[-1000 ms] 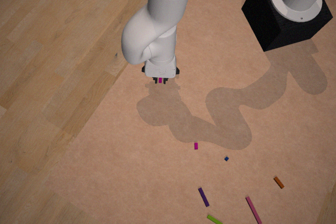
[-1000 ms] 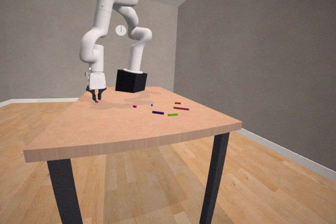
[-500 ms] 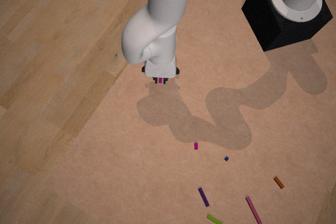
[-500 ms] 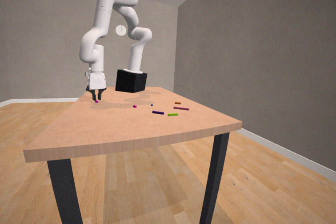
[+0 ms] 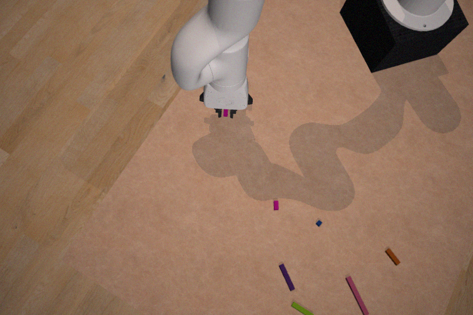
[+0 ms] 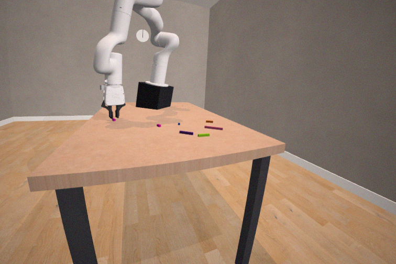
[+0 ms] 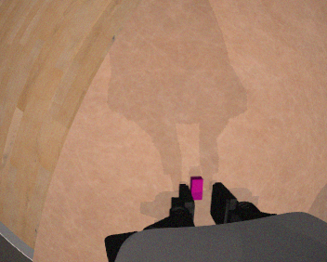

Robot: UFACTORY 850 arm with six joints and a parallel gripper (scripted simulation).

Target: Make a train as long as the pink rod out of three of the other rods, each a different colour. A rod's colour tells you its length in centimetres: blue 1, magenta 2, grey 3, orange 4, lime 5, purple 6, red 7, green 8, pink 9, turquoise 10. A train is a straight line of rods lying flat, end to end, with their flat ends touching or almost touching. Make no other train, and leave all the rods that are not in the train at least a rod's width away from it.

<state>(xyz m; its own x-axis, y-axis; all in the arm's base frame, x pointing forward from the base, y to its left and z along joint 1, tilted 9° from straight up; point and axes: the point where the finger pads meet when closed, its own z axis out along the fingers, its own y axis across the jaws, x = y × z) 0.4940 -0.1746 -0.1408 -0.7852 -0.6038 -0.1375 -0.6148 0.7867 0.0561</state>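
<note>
- a round white disc [image 6: 139, 36] with a dark line, on the grey back wall [image 6: 49, 29]
- a grey side wall [image 6: 297, 62], pale skirting [image 6: 330, 178] along its foot
- plank flooring [image 5: 79, 54] [image 6: 165, 217] [image 7: 31, 51]
- dark legs [image 6: 77, 227] under the surface [image 5: 177, 232] [image 6: 132, 144] [image 7: 105, 167]
</note>
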